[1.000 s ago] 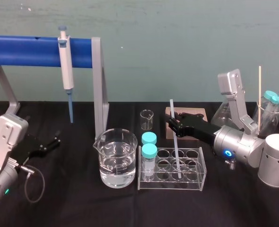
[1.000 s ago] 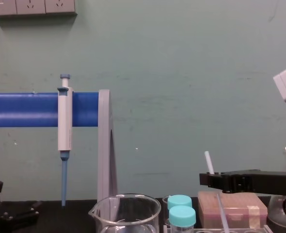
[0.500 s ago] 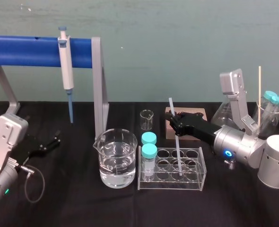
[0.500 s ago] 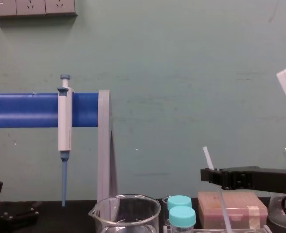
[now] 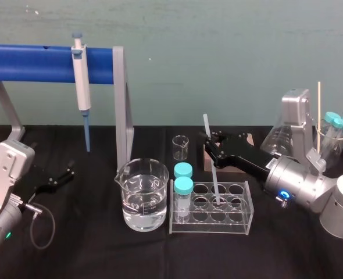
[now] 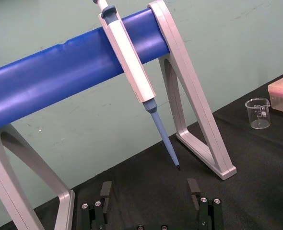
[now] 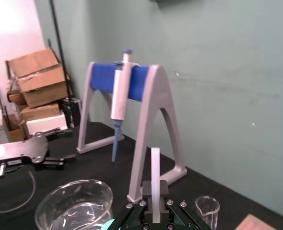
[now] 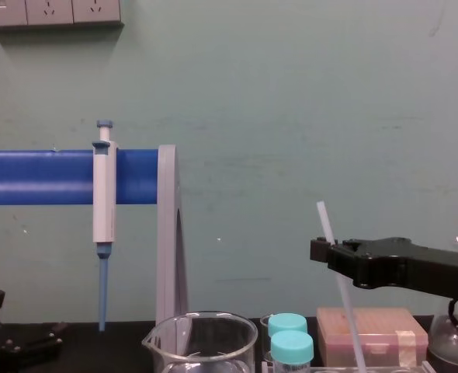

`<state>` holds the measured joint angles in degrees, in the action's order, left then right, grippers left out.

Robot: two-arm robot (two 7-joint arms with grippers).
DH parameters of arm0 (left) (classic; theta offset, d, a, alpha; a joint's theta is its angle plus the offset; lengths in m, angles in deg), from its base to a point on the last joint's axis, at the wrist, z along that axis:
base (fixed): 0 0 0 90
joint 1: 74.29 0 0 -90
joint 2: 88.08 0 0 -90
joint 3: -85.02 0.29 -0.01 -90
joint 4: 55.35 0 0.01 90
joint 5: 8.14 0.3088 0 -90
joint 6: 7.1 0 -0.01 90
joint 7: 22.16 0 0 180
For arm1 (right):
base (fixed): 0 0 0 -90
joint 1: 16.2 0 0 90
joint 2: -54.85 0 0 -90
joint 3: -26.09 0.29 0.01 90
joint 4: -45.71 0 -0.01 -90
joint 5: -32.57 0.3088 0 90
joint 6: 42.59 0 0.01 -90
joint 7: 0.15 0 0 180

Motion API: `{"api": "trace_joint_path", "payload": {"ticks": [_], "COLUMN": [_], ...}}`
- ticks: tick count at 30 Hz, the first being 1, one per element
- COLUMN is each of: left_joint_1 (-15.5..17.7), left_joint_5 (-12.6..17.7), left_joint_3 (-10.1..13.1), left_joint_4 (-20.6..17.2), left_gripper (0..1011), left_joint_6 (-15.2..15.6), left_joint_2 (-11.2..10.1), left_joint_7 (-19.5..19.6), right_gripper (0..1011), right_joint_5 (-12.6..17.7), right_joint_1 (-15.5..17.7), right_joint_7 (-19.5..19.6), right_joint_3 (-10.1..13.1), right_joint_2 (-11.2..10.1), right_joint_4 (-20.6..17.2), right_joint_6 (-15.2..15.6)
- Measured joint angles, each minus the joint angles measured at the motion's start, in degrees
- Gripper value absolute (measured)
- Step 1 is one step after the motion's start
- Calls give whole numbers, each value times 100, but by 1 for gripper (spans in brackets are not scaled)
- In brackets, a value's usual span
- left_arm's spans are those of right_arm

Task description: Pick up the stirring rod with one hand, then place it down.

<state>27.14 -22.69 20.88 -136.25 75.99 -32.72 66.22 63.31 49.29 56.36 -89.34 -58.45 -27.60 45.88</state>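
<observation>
The stirring rod (image 5: 211,157) is a thin white translucent stick, tilted a little, with its top leaning left. My right gripper (image 5: 213,146) is shut on it about a third of the way down. Its lower end hangs in a back-row well of the clear tube rack (image 5: 239,216). The chest view shows the rod (image 8: 331,250) crossing the black fingers (image 8: 345,256), and in the right wrist view it (image 7: 155,172) stands upright between the pads. My left gripper (image 6: 149,194) rests open at the table's left side, holding nothing.
A beaker of water (image 5: 141,195) stands left of the rack, which holds two teal-capped vials (image 5: 183,186). A small empty beaker (image 5: 181,147) and a brown box (image 8: 372,334) sit behind. A pipette (image 5: 80,75) hangs on the blue stand (image 5: 38,63). Glassware crowds the far right (image 5: 334,131).
My right gripper has risen and shifted slightly left with the rod in it. The rod's lower end has come up from the rack's bottom. The left arm has not moved.
</observation>
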Motion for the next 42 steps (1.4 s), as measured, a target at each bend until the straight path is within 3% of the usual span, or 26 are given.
{"api": "trace_joint_path", "payload": {"ticks": [7,13,23,42], "left_joint_1": [0,0,0,0], "left_joint_5": [0,0,0,0], "left_joint_3": [0,0,0,0], "left_joint_4": [0,0,0,0], "left_gripper": [1000,1000,1000,1000], "left_joint_6": [0,0,0,0], "left_joint_2": [0,0,0,0], "left_joint_7": [0,0,0,0], "right_gripper": [79,79,79,79], "right_joint_5": [-124,-115,37,-56], "right_joint_1": [105,139,80,115], "right_joint_7": [-107,-21,185,242], "right_joint_3": [26,253,655,779], "right_joint_2": [-73,-78,-121,-133], "right_joint_4": [-126,-382,-804,-934], "right_joint_6": [-442,-681,-738,-798]}}
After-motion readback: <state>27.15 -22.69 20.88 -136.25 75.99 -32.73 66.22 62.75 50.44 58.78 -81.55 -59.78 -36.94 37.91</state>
